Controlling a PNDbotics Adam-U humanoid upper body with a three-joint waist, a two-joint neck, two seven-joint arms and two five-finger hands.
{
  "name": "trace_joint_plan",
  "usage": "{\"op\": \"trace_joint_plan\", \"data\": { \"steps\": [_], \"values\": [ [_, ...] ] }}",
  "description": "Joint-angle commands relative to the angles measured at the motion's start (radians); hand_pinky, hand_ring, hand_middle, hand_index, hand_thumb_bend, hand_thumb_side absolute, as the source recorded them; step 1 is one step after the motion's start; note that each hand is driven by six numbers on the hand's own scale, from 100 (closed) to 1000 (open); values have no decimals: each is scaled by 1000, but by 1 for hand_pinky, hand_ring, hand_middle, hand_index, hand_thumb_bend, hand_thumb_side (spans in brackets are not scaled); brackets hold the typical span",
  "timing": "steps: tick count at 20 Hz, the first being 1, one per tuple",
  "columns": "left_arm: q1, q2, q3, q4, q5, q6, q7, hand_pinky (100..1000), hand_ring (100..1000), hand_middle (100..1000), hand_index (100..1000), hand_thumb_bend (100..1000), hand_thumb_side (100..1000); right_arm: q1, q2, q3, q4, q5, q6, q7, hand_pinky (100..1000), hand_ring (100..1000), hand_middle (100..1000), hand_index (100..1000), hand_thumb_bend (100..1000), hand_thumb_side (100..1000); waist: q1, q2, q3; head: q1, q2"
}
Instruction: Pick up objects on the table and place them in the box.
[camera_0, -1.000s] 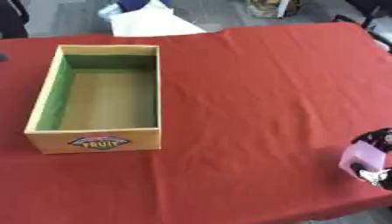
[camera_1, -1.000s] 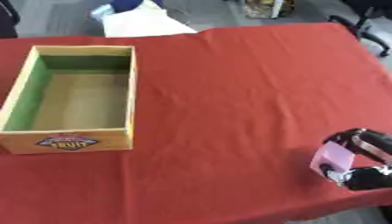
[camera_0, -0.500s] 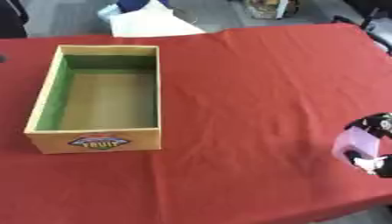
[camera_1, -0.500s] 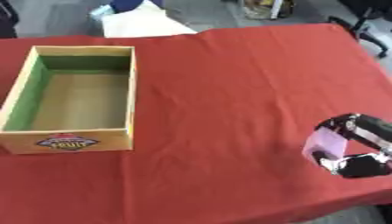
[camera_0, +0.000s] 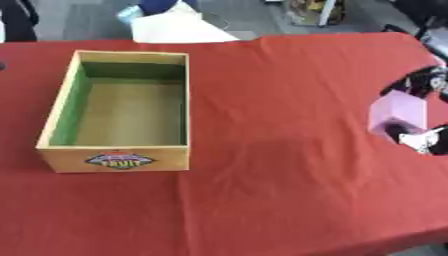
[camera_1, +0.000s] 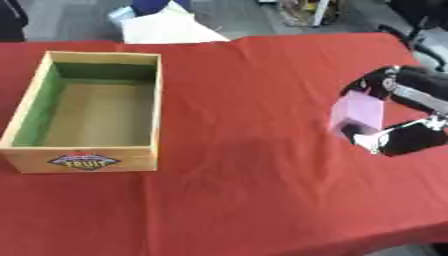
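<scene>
While the red-draped bench (camera_0: 280, 165) fills the left eye view, the robot's right hand (camera_0: 418, 137) reaches in from the right edge, its black fingers (camera_0: 404, 84) curled round a pale pink block (camera_0: 398, 112). The block sits upright in the grasp, with dark fingers showing above its top edge and a thumb with a lighter part below its lower corner. Only the hand itself shows here; the arm behind it is cut off by the picture's edge. Well apart from it, on the left half of the bench, stands the wooden box (camera_0: 115, 157), open at the top, green along its inner left wall and far wall, with a "FRUIT" label on its near face. Its inside looks bare brown.

From the right eye view, more of the right hand (camera_1: 404, 141) and its wrist can be seen, coming in from the right side at a slant. Fingers (camera_1: 376, 82) wrap over the top of the pink block (camera_1: 359, 112) and the thumb closes under it, so the block is pinched between them. The block is held clear of the red cloth. The box (camera_1: 83, 160) lies far to the left of the hand. Beyond the bench's far edge lies a pale sheet (camera_1: 162, 27) on the grey floor.
</scene>
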Motion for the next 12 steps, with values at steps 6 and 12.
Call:
{"op": "trace_joint_plan", "data": {
  "steps": [6,12],
  "values": [
    [-23,6,-7,-17,15,2,-17,522,664,589,793,100,782,-286,46,112,5,-39,18,127,691,625,665,804,100,383,-2,-24,22,-6,13],
    [-30,1,-11,-17,25,0,-24,523,665,589,793,100,780,-497,196,193,132,-42,9,208,699,623,667,806,100,410,3,-30,41,-12,14]
  ]
}}
